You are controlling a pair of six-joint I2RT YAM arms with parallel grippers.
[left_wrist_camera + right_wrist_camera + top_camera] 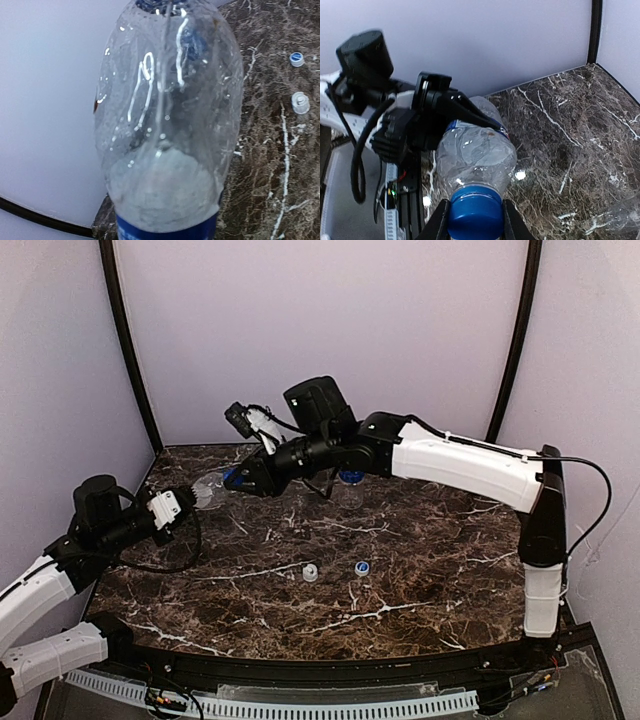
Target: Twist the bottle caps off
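Note:
A clear bottle with a blue label (pixel 208 488) is held on its side above the table's far left. My left gripper (pixel 195 496) is opening at its body. The bottle fills the left wrist view (pixel 167 125), where my own fingers are hidden. In the right wrist view a black left finger (pixel 470 114) lies across the bottle (pixel 477 152). My right gripper (pixel 236 480) is shut on the bottle's blue cap (pixel 474 217), with one finger on each side. A loose white cap (pixel 310 573) and a loose blue cap (pixel 362 567) lie mid-table.
A second clear bottle (pixel 350 488) stands behind the right arm near the back wall. Clear plastic (pixel 622 216) shows at the lower right of the right wrist view. The loose caps also show in the left wrist view: blue (pixel 296 59) and white (pixel 300 102).

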